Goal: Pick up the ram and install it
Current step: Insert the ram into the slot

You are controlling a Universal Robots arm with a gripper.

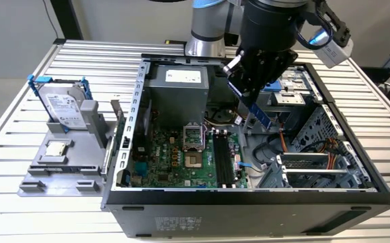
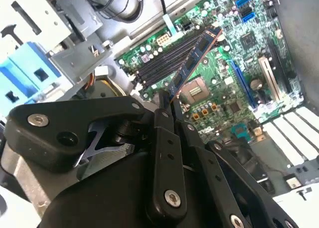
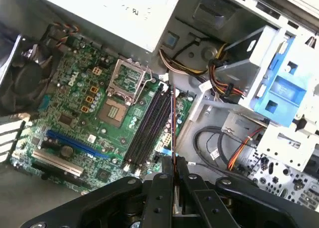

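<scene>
My gripper (image 1: 247, 87) hangs over the open computer case (image 1: 249, 202) and is shut on the ram (image 1: 255, 109), a long thin board held around its middle. One end slants down toward the motherboard. In the second wrist view the ram (image 2: 195, 58) sticks out from between the fingertips of the gripper (image 2: 167, 102) and hovers above the black memory slots (image 2: 167, 61). In the first wrist view I see the ram (image 3: 173, 120) edge-on, at an angle to the slots (image 3: 147, 130), with the gripper (image 3: 173, 164) closed on it. The stick is clear of the slots (image 1: 223, 159).
A grey stand on the exterior view's left holds a silver hard drive (image 1: 64, 106) with a blue bracket and a small square processor (image 1: 56, 148). Inside the case are the power supply (image 1: 178, 93), an open processor socket (image 1: 193, 136), cables (image 1: 276, 147) and a drive cage (image 1: 316, 167).
</scene>
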